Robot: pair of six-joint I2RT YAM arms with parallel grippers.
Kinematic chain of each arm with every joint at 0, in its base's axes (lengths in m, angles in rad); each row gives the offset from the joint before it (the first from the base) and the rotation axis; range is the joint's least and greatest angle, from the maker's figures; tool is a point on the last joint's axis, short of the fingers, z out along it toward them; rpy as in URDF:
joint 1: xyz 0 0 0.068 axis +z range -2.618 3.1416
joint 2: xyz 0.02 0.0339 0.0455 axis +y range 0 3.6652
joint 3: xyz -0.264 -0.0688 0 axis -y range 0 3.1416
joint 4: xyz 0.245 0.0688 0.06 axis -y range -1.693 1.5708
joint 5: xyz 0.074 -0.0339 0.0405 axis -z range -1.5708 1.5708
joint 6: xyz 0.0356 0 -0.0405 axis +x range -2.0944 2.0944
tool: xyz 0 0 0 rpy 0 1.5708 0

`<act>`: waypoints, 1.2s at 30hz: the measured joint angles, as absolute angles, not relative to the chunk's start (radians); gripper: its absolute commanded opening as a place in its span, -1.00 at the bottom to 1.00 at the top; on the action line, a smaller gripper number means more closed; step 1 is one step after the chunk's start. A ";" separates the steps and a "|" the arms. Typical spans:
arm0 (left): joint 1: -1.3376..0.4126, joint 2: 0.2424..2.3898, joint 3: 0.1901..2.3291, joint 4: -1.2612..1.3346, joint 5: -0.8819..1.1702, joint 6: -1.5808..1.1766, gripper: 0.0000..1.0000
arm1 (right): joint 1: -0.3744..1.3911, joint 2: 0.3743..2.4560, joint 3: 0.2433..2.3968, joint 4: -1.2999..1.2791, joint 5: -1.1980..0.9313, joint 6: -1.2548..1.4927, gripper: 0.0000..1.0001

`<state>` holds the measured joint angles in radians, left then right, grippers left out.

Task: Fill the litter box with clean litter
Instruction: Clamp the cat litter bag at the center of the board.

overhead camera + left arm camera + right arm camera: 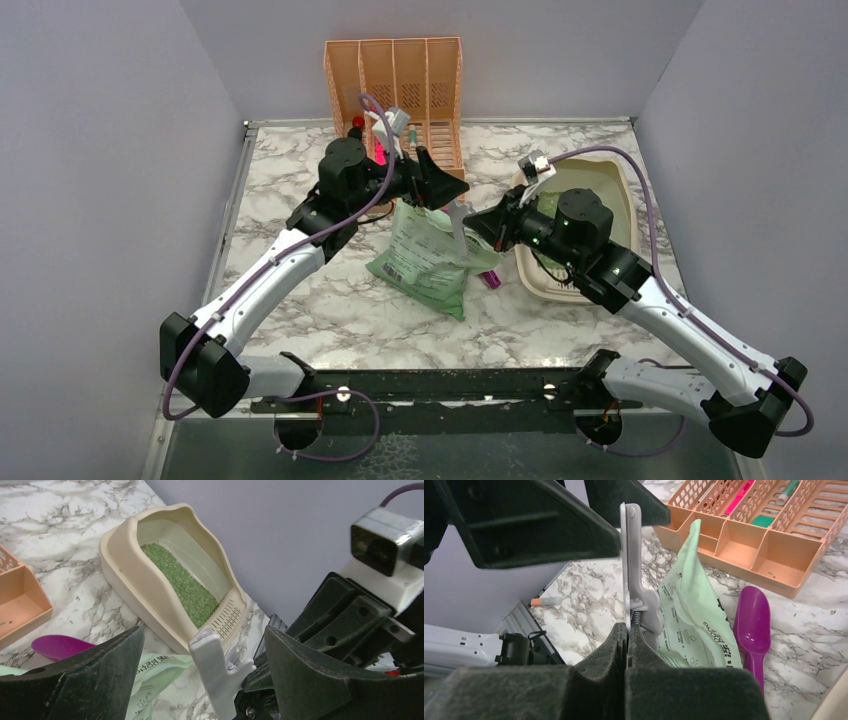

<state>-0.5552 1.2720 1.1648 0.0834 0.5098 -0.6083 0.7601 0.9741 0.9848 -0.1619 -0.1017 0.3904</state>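
Fingers of my right gripper (626,630) are pressed together on the lower end of a grey bag clip (632,565), which stands upright out of them. My right wrist view shows this grip. The same view shows a pale green printed bag (694,615) just behind the clip, and a purple scoop (754,622) lying beside it on the marble table (589,600). I cannot tell whether the clip bites on the bag.

My left gripper (204,642) is spread wide, one finger on each side of the clip's top. In my left wrist view there is free space on both sides.

The litter box (125,565) I see well only from my left wrist. It lies beyond my left fingers and apart from them, near the wall. From above it sits to the right of the bag, partly under my right arm. It is a beige shallow tray with a raised rim, and its slotted grille is at the end nearer to my left fingers. The clean litter (182,582) makes a grainy green strip along the floor, and part of the pale floor beside it is bare.

Farthest stands the peach file organizer (395,85), at the back wall.
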 measured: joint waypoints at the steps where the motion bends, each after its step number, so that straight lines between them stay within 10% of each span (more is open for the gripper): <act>1: -0.565 1.279 1.172 0.065 0.494 -0.604 0.63 | 0.760 0.979 0.990 -0.159 -0.100 0.384 -0.99; 15: -0.664 1.343 1.257 -0.063 0.287 -0.538 -0.87 | 0.760 1.042 1.025 -0.161 -0.085 0.322 -0.84; 18: -0.670 1.341 1.259 -0.062 0.267 -0.530 -0.96 | 0.760 1.050 1.026 -0.158 -0.088 0.324 -0.71; 26: -0.669 1.337 1.252 -0.047 0.239 -0.526 -1.00 | 0.760 1.051 1.038 -0.178 -0.077 0.385 0.72; 36: -0.670 1.312 1.251 -0.045 0.239 -0.525 -1.00 | 0.492 1.087 1.087 -0.188 -0.330 0.438 0.68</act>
